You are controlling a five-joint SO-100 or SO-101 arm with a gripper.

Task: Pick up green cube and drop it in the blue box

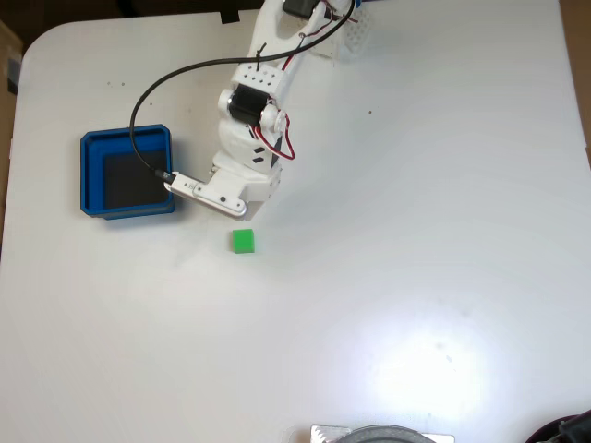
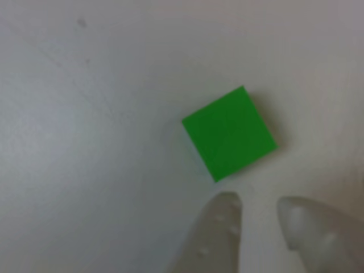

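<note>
From my remote station, fixed view: the small bright green solid cube (image 1: 243, 242) sits on the white matte table (image 1: 416, 231), alone, just below the arm's lower end. Faces plain, edges crisp, no markings I can read. The white plastic arm (image 1: 249, 138) reaches down from the top edge, red and black wires looping along it.

The square shallow blue tray with thick walls and a dark inner floor (image 1: 126, 173) lies to the left of the arm's lower end in this view, well apart from the cube. A black cable (image 1: 166, 78) arcs over its right wall.

Other view, close-up: cube (image 2: 230, 133) shows one flat green top face, turned diagonal to the frame, soft-focus, resting on the table. The gripper (image 2: 259, 209) enters from the bottom edge; its two translucent pale fingertips (image 2: 219, 227) stand slightly parted with a narrow gap of table between them, gripping nothing. The tips lie just beside the cube's lower corner; whether they touch it I cannot tell.
</note>
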